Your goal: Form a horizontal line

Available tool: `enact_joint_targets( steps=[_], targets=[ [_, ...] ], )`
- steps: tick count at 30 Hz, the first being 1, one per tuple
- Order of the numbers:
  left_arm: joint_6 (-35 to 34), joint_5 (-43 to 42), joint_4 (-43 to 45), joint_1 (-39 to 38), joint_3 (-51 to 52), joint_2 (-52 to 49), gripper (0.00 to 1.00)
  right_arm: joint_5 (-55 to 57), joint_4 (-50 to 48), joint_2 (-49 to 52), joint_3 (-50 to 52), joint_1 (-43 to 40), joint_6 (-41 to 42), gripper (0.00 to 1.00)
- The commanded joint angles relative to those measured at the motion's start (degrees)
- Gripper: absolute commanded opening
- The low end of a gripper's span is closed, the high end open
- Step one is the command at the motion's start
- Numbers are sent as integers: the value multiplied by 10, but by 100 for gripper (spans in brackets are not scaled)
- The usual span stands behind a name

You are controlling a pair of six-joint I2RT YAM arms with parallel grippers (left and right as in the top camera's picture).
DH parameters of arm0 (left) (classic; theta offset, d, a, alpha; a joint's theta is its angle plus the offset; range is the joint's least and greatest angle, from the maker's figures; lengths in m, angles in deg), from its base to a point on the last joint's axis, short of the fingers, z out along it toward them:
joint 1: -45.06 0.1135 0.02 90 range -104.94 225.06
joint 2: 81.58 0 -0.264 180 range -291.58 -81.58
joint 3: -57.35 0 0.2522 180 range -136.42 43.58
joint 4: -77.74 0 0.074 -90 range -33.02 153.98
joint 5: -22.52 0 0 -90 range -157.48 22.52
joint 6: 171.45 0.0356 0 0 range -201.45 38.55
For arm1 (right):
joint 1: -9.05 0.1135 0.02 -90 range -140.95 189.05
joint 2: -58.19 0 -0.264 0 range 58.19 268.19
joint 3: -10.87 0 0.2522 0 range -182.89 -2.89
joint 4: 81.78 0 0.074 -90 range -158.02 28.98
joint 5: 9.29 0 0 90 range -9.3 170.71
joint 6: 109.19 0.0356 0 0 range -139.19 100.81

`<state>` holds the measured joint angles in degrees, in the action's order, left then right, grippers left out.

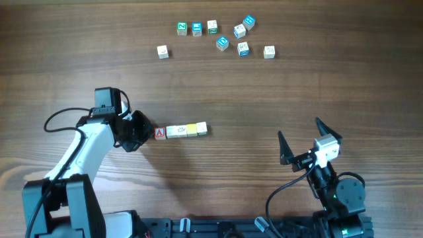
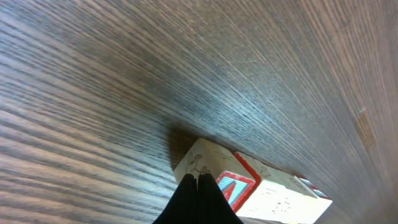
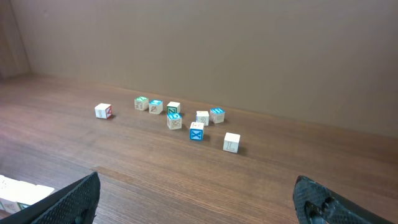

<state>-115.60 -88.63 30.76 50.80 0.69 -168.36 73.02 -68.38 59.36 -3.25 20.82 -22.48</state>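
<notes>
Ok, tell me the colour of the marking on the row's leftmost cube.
Red on the cube, seen best in the overhead view.

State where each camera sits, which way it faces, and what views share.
Overhead: above the table, facing straight down at the row of cubes and loose cubes; left arm and right arm show.
Left wrist: on the left arm, facing down close at the row's red-A end; left fingers, shut, show.
Right wrist: low on the right arm, facing across the table at the loose cubes; right fingers, open, show.
Shared: all three catch the row.
</notes>
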Motion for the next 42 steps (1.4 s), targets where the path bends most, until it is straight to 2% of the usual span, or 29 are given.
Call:
enact_joint_targets(
  steps=[1, 8, 10, 12, 16, 23, 30, 36, 38, 39, 40, 42],
  targets=[
    [9, -24, 5, 1, 2, -3, 4, 2, -1, -4, 1, -4, 3, 100],
    [7, -23, 10, 1, 2, -3, 4, 2, -1, -4, 1, -4, 3, 100],
    [7, 29, 27, 1, 2, -3, 4, 2, -1, -4, 1, -4, 3, 100],
    [7, 30, 43, 1, 2, -3, 4, 2, -1, -4, 1, -4, 3, 100],
    [7, 69, 12, 1, 7, -3, 4, 2, -1, -4, 1, -4, 3, 100],
    [9, 36, 9, -6, 14, -3, 4, 2, -1, -4, 1, -4, 3, 100],
    [9, 39, 24, -40, 14, -3, 4, 2, -1, -4, 1, -4, 3, 100],
    [23, 71, 28, -40, 14, -3, 4, 2, -1, -4, 1, -4, 3, 100],
    [28, 144, 27, -38, 10, -2, 4, 2, -1, -4, 1, -4, 3, 100],
    [59, 170, 13, -30, -10, 2, 4, 2, -1, -4, 1, -4, 3, 100],
    [90, 170, -6, -16, -53, 8, 7, 2, -1, -4, 1, -4, 3, 100],
    [117, 170, -33, 0, -144, 12, 39, 2, -1, -4, 1, -4, 3, 100]
  ],
)
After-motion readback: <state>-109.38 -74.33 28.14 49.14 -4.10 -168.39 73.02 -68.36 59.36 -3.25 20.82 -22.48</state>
